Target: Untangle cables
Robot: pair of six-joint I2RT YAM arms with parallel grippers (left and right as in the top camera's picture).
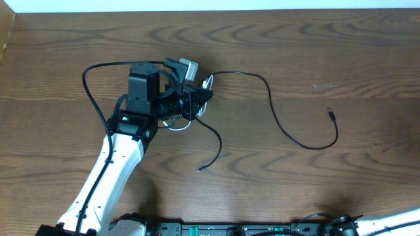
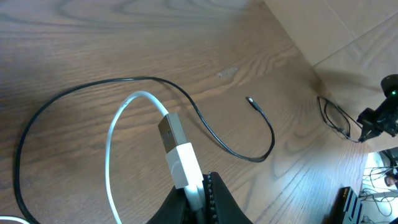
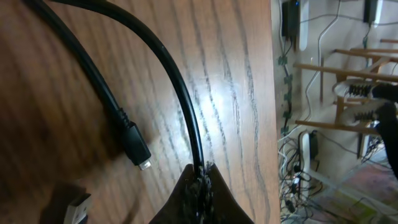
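My left gripper (image 1: 200, 95) (image 2: 200, 180) is shut on the white cable (image 2: 112, 143), just behind its flat metal plug (image 2: 171, 134). It hovers over the middle of the table. The white cable loops away to the left. The thin black cable (image 1: 282, 124) (image 2: 205, 127) runs from the gripper out to the right and ends in a small plug (image 1: 331, 114) (image 2: 252, 101). Its other end (image 1: 200, 169) lies toward the front. My right gripper (image 3: 200, 171) is shut near the table's edge. A thicker black cord (image 3: 180, 87) rises from its tips; I cannot tell whether it is pinched.
A small black plug (image 3: 137, 149) and a flat metal plug (image 3: 69, 208) lie near the right gripper. The left arm's own black wire (image 1: 88, 85) arcs at the left. The right arm's base (image 2: 382, 115) stands at the table's front edge.
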